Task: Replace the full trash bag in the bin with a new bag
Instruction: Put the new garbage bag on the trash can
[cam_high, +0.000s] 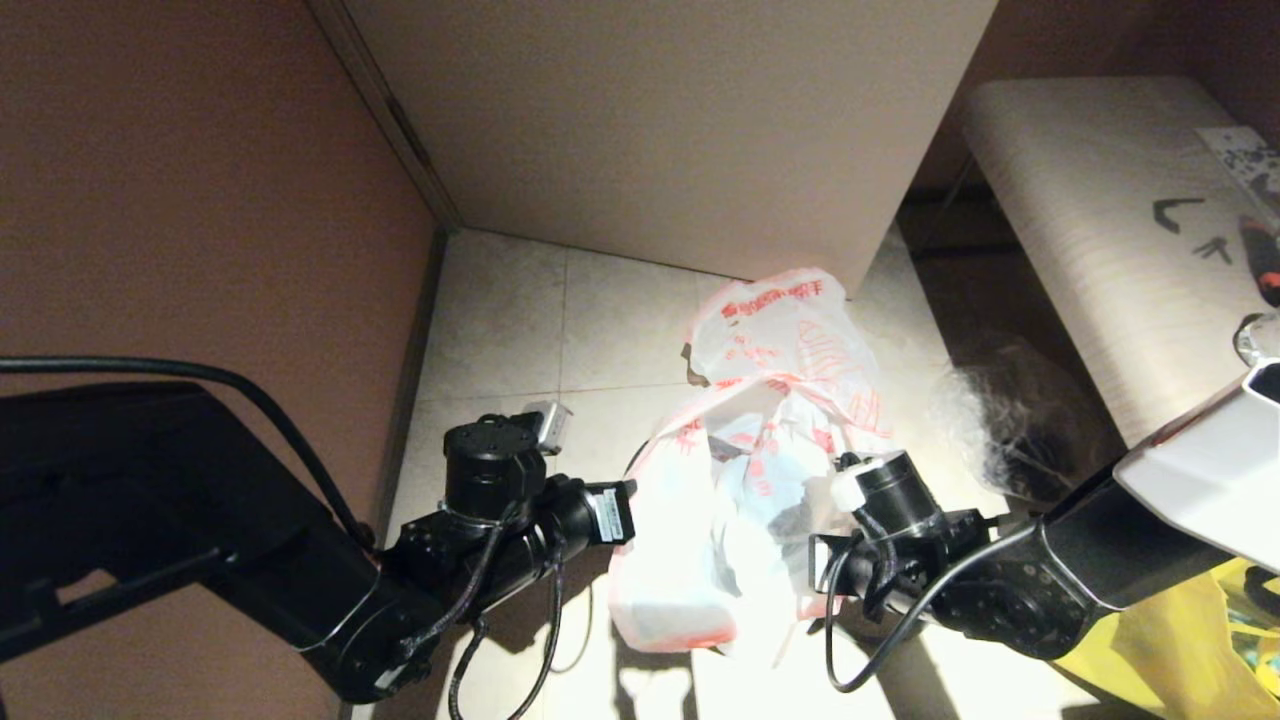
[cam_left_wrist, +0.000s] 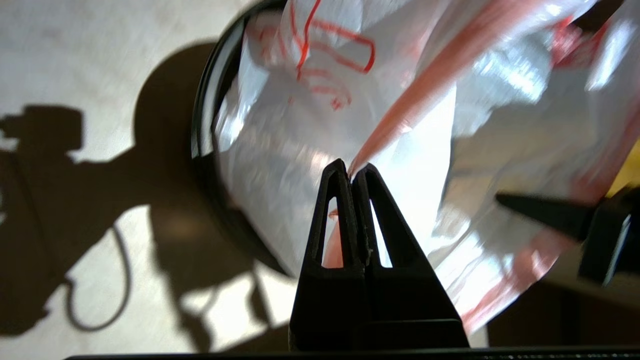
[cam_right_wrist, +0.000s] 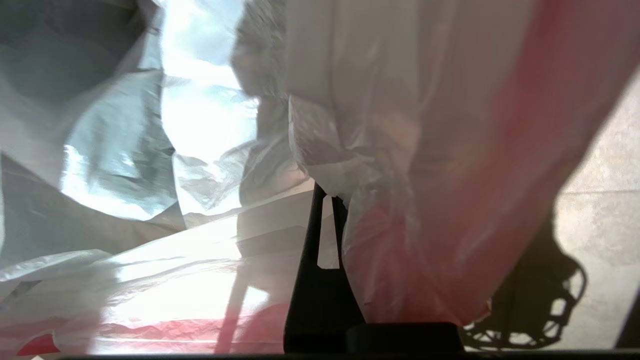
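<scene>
A: Thin white plastic with red print, that is the new bag (cam_high: 700, 520), and it hangs spread over the bin (cam_left_wrist: 202, 150), whose dark round rim shows in the left wrist view just beside the plastic.

B: Who holds it?

A: Both arms. The left end effector (cam_left_wrist: 354, 170) is on the bag's left side, its two black fingers (cam_left_wrist: 332, 200) pressed together on a red handle strip. The right end effector (cam_right_wrist: 327, 192) is on the bag's right side, also clamped; plastic folds over its fingers, so only one is plainly visible, with white-and-red film bunched against it.

B: And the full trash bag?

A: The full trash bag (cam_high: 790, 330) stands on the floor just behind the new bag, toward the wall, bulging, with a red text band across its top and red stripes on its side. In the head view the two bags overlap, so I cannot tell whether they touch.

B: What else lies round the new bag?

A: Pale floor tiles (cam_high: 510, 300) under it, crossed by the arms' shadows. A light cabinet panel (cam_high: 660, 130) rises behind the full bag. To the right of the new bag sits a crumpled clear plastic heap (cam_high: 985, 420) in shadow, and beyond it a pale surface (cam_high: 1090, 240) with small dark items on it. A yellow bag (cam_high: 1180, 650) shows near the right arm, well apart from the new bag.
</scene>
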